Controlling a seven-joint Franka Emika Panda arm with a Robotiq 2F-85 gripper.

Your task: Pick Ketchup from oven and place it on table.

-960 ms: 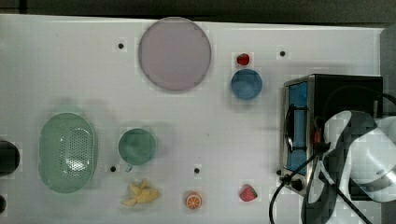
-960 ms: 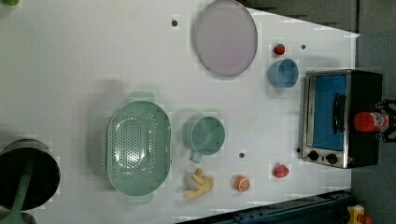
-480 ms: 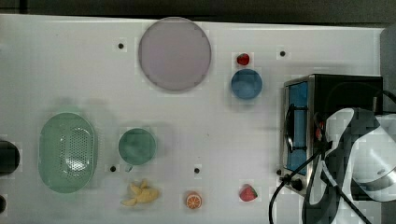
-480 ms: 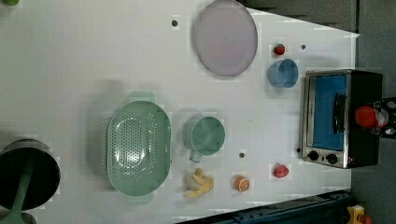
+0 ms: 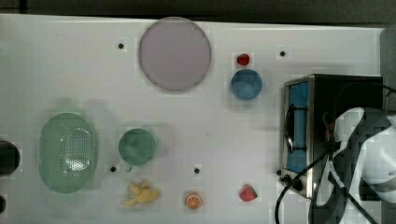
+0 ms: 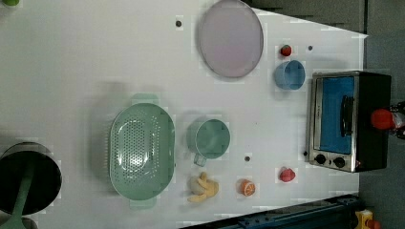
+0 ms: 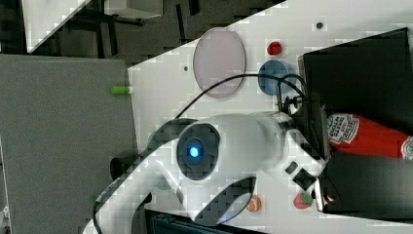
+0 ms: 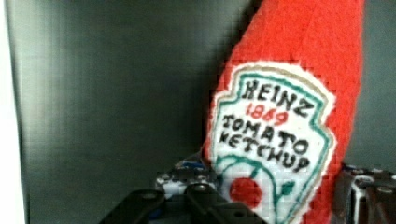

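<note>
The Ketchup (image 8: 299,121) is held above the black top of the oven (image 6: 351,121), not inside it, with my gripper (image 8: 275,196) astride its labelled end; my fingers are pinching it. If the hold is poor, I judge the rounded body could squirm out and roll off the oven (the edge looks close) before reaching the table (image 5: 210,116). Its label reads "HEINZ 1869 TOMATO KETCHUP".
</note>
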